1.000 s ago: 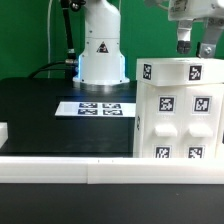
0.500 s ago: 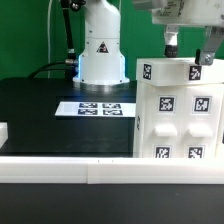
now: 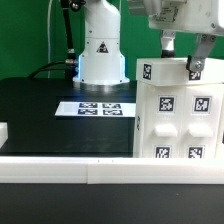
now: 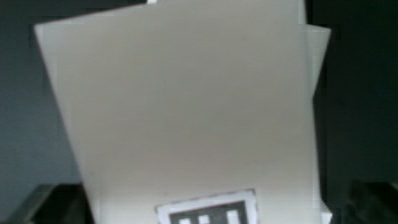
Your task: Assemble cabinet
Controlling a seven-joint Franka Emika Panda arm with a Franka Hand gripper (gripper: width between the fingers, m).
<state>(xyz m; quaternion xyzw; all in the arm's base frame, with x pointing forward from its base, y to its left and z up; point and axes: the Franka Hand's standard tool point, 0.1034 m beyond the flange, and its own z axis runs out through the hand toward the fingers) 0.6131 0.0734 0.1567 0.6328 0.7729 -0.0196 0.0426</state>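
Note:
The cabinet [image 3: 175, 110], a tall white box with several black-and-white tags on its front and top, stands at the exterior view's right. My gripper [image 3: 183, 55] hangs right over its top edge, open, with one finger [image 3: 168, 45] behind the top and the other [image 3: 197, 66] nearer the front. In the wrist view the cabinet's white top face [image 4: 178, 110] fills the picture, with a tag [image 4: 214, 212] between the dark fingers [image 4: 50, 205] of the gripper [image 4: 210, 205]. Whether the pads touch the cabinet I cannot tell.
The marker board [image 3: 97, 108] lies on the black table in front of the robot base [image 3: 100, 50]. A white rail [image 3: 100, 170] runs along the front edge. A small white block [image 3: 3, 132] sits at the exterior view's left edge.
The gripper has turned and come down a little onto the cabinet's top. The nearer finger has dropped lower. The cabinet has not moved.

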